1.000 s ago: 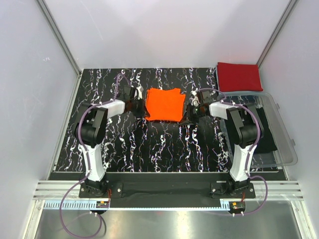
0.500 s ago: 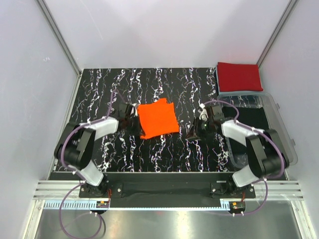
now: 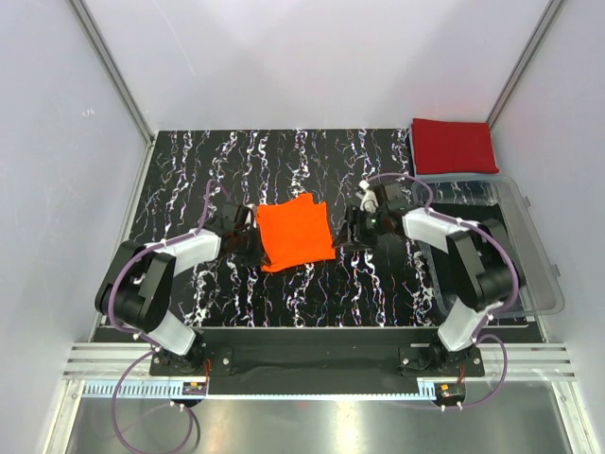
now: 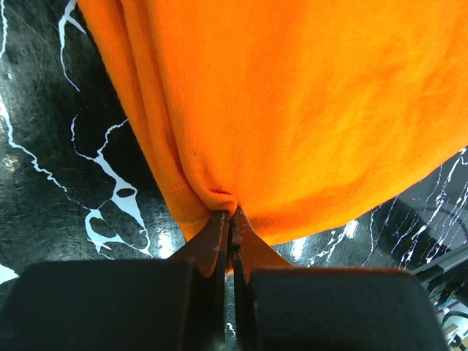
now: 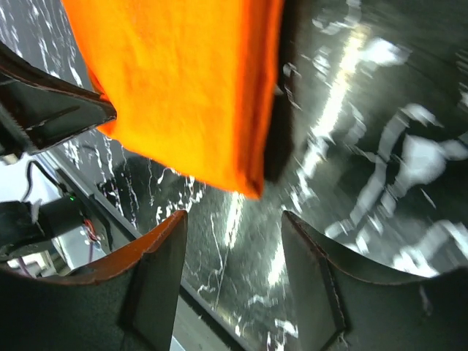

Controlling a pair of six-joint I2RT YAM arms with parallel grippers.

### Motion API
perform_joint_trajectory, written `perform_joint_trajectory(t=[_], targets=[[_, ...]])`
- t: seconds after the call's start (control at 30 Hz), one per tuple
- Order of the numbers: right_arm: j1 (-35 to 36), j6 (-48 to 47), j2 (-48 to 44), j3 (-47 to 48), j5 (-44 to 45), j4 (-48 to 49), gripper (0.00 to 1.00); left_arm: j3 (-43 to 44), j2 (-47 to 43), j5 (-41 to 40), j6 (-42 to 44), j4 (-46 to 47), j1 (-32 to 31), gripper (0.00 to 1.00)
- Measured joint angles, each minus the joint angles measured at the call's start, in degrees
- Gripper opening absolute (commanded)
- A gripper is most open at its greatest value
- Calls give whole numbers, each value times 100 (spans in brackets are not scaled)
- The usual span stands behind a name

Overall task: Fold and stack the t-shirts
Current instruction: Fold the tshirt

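Stacking is judged in hand: the folded orange t-shirt (image 3: pixel 295 232), central on the tabletop (image 3: pixel 284 293), is clamped at 9 o'clock by the left hand (image 4: pixel 229 213), the right hand (image 5: pixel 232 219) spread empty at 3 o'clock; carriage onto the red t-shirt (image 3: pixel 452 145) at 1 o'clock is required.

A clear plastic bin (image 3: pixel 541 270) sits on the right side of the black marbled table (image 3: pixel 312 161).
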Motion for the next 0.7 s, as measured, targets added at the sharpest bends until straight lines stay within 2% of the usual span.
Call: perform_joint_trajectory(t=[0.13, 0.27, 0.3, 0.37, 0.4, 0.53, 0.7], targets=[[393, -13, 595, 293, -13, 101, 59, 0, 2, 0, 2, 2, 0, 0], [599, 13, 859, 323, 4, 181, 51, -2, 2, 0, 13, 2, 0, 0], [599, 9, 859, 319, 42, 208, 41, -2, 2, 0, 13, 2, -2, 0], [590, -2, 859, 280, 127, 295, 28, -4, 2, -2, 13, 4, -4, 0], [586, -2, 855, 227, 186, 339, 17, -4, 2, -2, 13, 4, -4, 0], [586, 52, 772, -52, 238, 474, 1, -4, 0, -17, 15, 4, -52, 0], [599, 166, -22, -774, 538, 404, 1, -4, -212, -175, 28, -181, -428, 0]])
